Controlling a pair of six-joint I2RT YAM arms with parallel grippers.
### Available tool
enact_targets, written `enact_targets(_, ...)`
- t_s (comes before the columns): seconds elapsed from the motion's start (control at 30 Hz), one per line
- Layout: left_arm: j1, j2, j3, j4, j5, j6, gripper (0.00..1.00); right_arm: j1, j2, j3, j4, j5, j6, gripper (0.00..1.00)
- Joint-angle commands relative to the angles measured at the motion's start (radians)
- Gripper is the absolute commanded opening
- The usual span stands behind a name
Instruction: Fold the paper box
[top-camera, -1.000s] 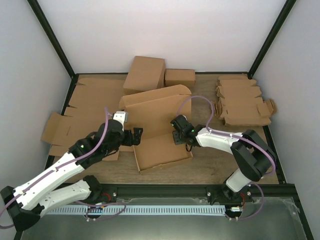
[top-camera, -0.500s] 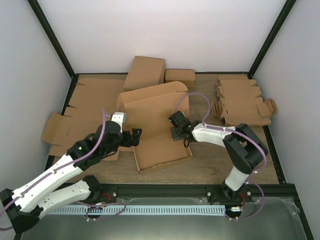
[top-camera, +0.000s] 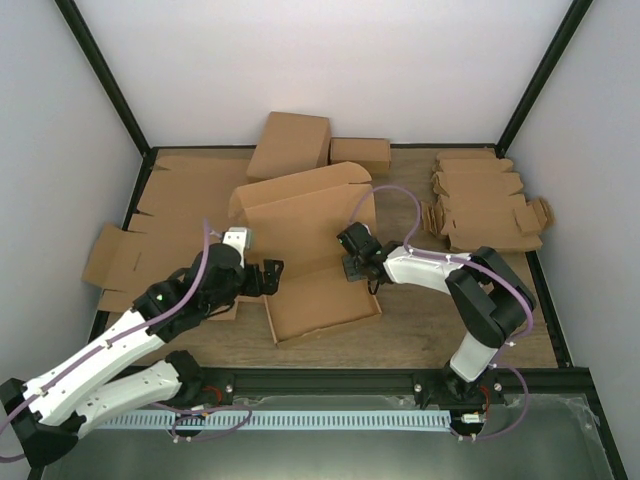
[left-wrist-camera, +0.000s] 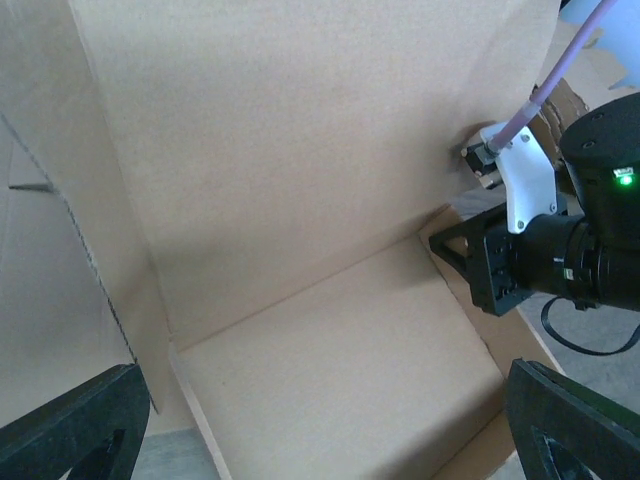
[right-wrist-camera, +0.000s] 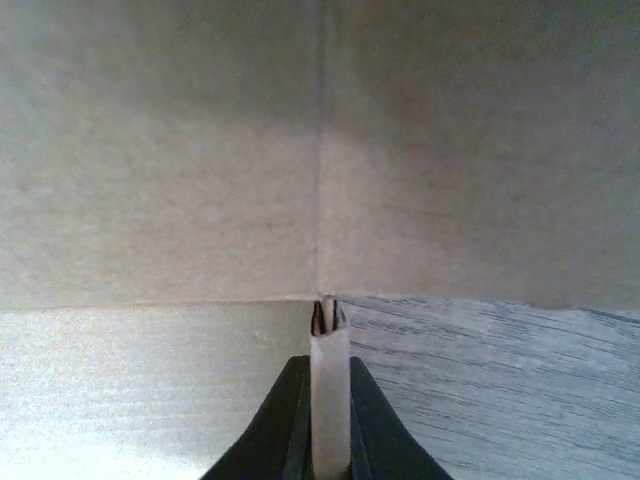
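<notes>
**Two grippers flank a half-folded box**

We find the box (top-camera: 322, 300) at the middle of the table (top-camera: 450, 320). Its shallow tray lies on the near side and its large panel stands up along the far side. The tray's long axis runs left to right, a little skewed.

The left gripper (top-camera: 270, 277) hangs just off the tray's left end. Its jaws are spread wide on nothing and it faces along that axis across the tray floor.

The right gripper (top-camera: 351, 268) sits at the far right corner of the tray. Its fingers are pressed together, with the tips at the crease where the floor meets the raised panel. We can make out a cardboard edge between them.

By our reading the fold is partway done, with the standing panel yet to come down. Each arm has one short end within reach, and the right is the closer, already touching the cardboard.
</notes>
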Motion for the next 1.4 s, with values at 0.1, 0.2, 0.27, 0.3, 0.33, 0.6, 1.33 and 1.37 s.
enact_targets(0.1,0.005,0.011,-0.023,-0.082,0.114,-0.158,1.0,-0.004,-0.008,0.019,0.003,0.078,0.006,0.17)
enact_targets(0.2,0.004,0.022,-0.057,-0.093,0.141,-0.209,1.0,-0.004,-0.031,0.012,-0.006,0.035,0.0,0.32)
enact_targets(0.27,0.003,0.021,-0.08,-0.098,0.14,-0.24,1.0,-0.004,-0.068,-0.005,-0.014,-0.009,0.001,0.39)
enact_targets(0.3,0.003,0.02,-0.09,-0.097,0.144,-0.251,1.0,-0.004,-0.088,-0.018,-0.019,-0.031,0.002,0.45)
enact_targets(0.33,0.002,0.018,-0.1,-0.094,0.147,-0.265,1.0,-0.004,-0.111,-0.034,-0.027,-0.054,0.003,0.51)
enact_targets(0.6,-0.023,-0.013,-0.227,-0.005,0.18,-0.372,1.0,0.001,-0.198,-0.141,-0.114,-0.106,0.044,0.56)
enact_targets(1.33,-0.041,-0.025,-0.376,0.178,0.109,-0.433,1.0,0.011,-0.044,-0.031,0.043,0.019,-0.018,0.12)
enact_targets(1.37,-0.041,-0.024,-0.378,0.18,0.106,-0.433,1.0,0.011,-0.038,-0.028,0.036,0.028,-0.018,0.04)
